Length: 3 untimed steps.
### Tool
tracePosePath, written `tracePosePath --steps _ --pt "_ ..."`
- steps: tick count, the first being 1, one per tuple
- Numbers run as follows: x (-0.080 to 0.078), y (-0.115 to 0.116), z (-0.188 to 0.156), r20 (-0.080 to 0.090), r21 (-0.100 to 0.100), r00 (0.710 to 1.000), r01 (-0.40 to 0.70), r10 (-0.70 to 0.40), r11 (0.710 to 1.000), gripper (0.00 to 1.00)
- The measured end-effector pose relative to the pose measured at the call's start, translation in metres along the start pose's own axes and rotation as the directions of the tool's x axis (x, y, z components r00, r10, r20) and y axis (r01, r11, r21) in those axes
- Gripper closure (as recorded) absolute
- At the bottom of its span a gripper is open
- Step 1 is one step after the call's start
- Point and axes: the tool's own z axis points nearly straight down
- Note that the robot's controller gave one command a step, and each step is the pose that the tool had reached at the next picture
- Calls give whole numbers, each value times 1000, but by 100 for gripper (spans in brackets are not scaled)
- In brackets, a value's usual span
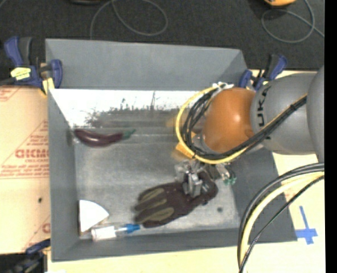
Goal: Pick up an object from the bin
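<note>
The gripper (194,182) sat low over the cuff of the glove (164,205), probably because bunched fabric there offered a pinch; its opening could not be told.

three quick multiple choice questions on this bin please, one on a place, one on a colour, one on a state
1. In the grey metal bin, the gripper is over:
A) the cuff of the dark fabric glove
B) the front left corner
C) the far wall

2. The glove's fingers are:
A) red
B) olive green
C) white

3. The white tube with a blue cap:
A) stands upright
B) lies on its side
C) leans on a wall

Answers: 1 A, it sits above the cuff end. 2 B, the fingers are olive against the dark palm. 3 B, it lies flat along the near wall.
</note>
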Motion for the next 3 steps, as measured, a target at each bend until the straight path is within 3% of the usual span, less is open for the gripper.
tracePosePath --steps 1,2,3 --pt "-21 -17 -90 4 1 1000 -10 10 1000 100" --pt "-21 -17 -90 3 1 1000 -11 11 1000 100" --pt "-20 -22 -232 9 4 1000 -9 9 1000 100"
